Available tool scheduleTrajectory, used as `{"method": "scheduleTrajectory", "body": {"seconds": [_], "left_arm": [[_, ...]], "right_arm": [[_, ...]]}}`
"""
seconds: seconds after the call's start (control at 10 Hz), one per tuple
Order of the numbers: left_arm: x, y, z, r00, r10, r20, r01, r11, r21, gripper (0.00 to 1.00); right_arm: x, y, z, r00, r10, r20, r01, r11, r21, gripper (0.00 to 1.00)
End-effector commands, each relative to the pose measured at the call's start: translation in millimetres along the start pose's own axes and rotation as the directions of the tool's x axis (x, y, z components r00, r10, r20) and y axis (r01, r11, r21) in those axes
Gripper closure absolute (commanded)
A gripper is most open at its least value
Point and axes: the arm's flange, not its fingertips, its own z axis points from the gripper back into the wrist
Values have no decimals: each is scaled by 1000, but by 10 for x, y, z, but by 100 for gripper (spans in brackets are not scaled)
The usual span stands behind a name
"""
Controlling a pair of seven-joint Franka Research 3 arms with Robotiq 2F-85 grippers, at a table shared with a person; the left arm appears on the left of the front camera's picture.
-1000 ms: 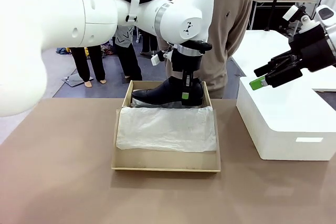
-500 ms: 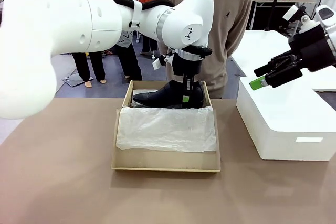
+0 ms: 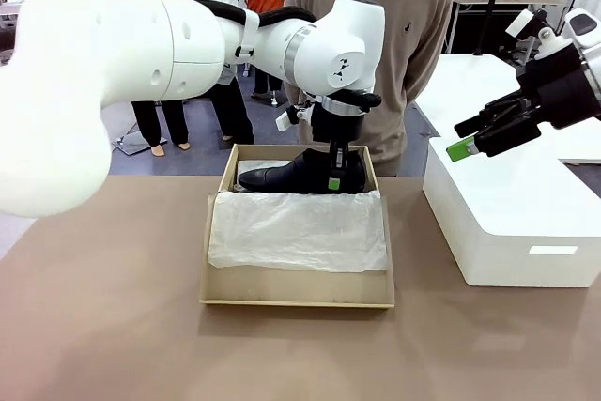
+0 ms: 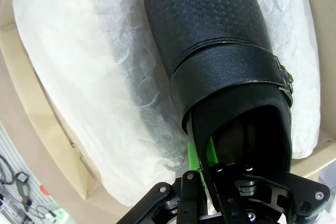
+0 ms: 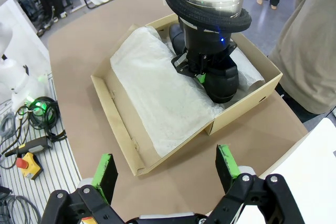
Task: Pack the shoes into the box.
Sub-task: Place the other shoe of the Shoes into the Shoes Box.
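One glossy black shoe (image 3: 286, 177) lies at the far end of the tan box (image 3: 212, 232), toe pointing to picture left, on white tissue paper (image 3: 297, 230). My left gripper (image 3: 334, 172) reaches down from above and is shut on the shoe's heel rim. In the left wrist view one green pad (image 4: 197, 153) presses against the heel wall of the shoe (image 4: 215, 45), beside the strap and buckle. My right gripper (image 3: 467, 141) hangs open above the white block, apart from the box. From the right wrist, its fingers (image 5: 227, 162) spread wide short of the box (image 5: 113, 111) and the shoe (image 5: 224, 83).
A large white block (image 3: 512, 223) stands on the table's right side under my right gripper. A person (image 3: 376, 16) in a beige sweater stands close behind the box at the far edge. Bare brown table (image 3: 113, 307) lies left of and in front of the box.
My left gripper has come down with the shoe, which now rests lower at the box's far end. The right arm has not moved.
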Motion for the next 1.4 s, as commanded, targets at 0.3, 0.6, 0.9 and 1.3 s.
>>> {"method": "scheduleTrajectory", "body": {"seconds": [0.3,0.6,0.9,1.3], "left_arm": [[-103,7,57,997,75,23,-76,996,45,100],[-128,170,236,994,99,40,-102,991,87,100],[-152,211,237,994,104,45,-108,990,94,100],[-155,87,11,989,118,86,-124,990,65,100]], "right_arm": [[1,-20,-33,999,22,36,-22,1000,13,0],[1,-20,-33,999,22,36,-22,1000,13,0],[1,-20,-33,999,22,36,-22,1000,13,0],[1,-20,-33,999,22,36,-22,1000,13,0]]}}
